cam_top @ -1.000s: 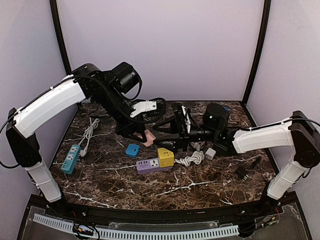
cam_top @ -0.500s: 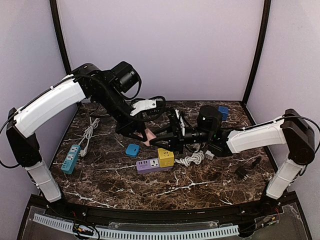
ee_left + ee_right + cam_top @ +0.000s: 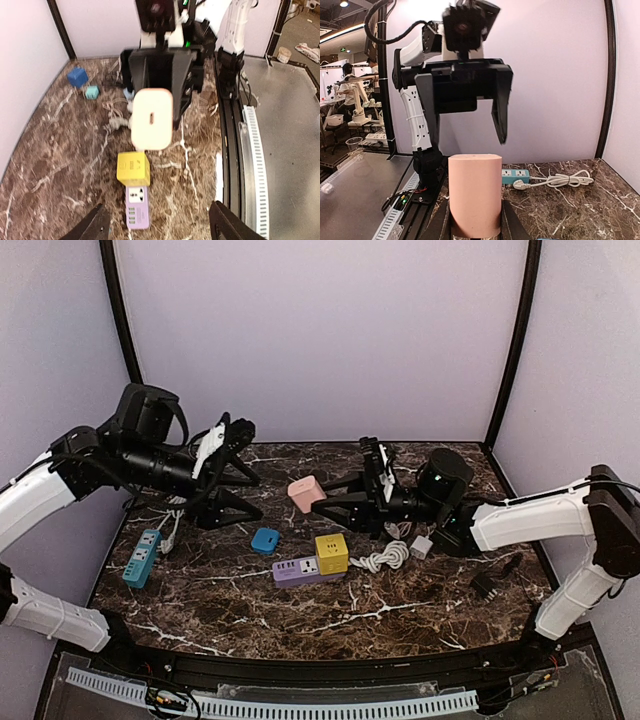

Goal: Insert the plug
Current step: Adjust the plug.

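Two grippers face each other above the marble table (image 3: pixel 400 612): the right gripper (image 3: pixel 330 502) clenches the pink plug adapter (image 3: pixel 305 493) in mid-air near the yellow cube socket (image 3: pixel 331 552); the left gripper (image 3: pixel 246 496) gapes wide.

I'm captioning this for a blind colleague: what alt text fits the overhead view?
The right gripper holds a pink plug in the air, with the open left gripper facing it. Below, a purple power strip and a yellow socket cube lie on the marble table.
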